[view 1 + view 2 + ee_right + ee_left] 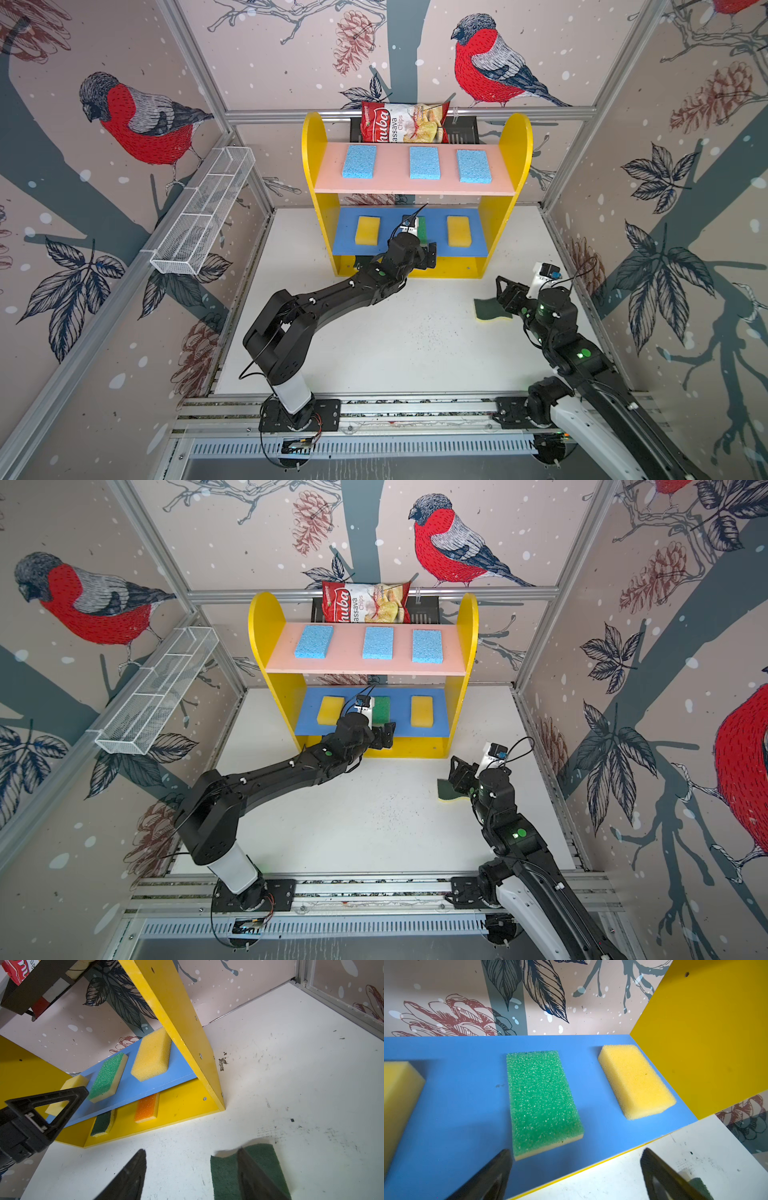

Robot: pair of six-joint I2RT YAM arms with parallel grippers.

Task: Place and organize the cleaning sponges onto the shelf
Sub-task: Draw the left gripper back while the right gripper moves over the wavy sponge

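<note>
Two grippers, both with jaws apart and holding nothing. In the left wrist view the left gripper [576, 1150] stands at the front edge of the blue middle board [456, 1105]. The green-topped sponge [544, 1103] lies flat on that board just ahead of the jaws, its near corner just beside one fingertip; whether they touch cannot be told. A yellow sponge [635, 1082] lies to one side of it and a second yellow sponge [398, 1101] to the other, each apart from it.

In the right wrist view the right gripper [192, 1149] hangs over the white table [291, 1084]. One finger crosses above the dark-green sponge [224, 1176], which lies flat on the table in front of the shelf [316, 174]; the other finger is over bare table, well clear of the sponge's edge.

On the yellow base [182, 1103] lie an orange-topped sponge [146, 1107] and a dark-green-on-yellow sponge [102, 1123]. On the pink upper board [395, 183], three light blue sponges [359, 161] [424, 163] [473, 166] lie in a spaced row. Behind the shelf, a red chips bag [405, 122] sits in a black rack [461, 129].
</note>
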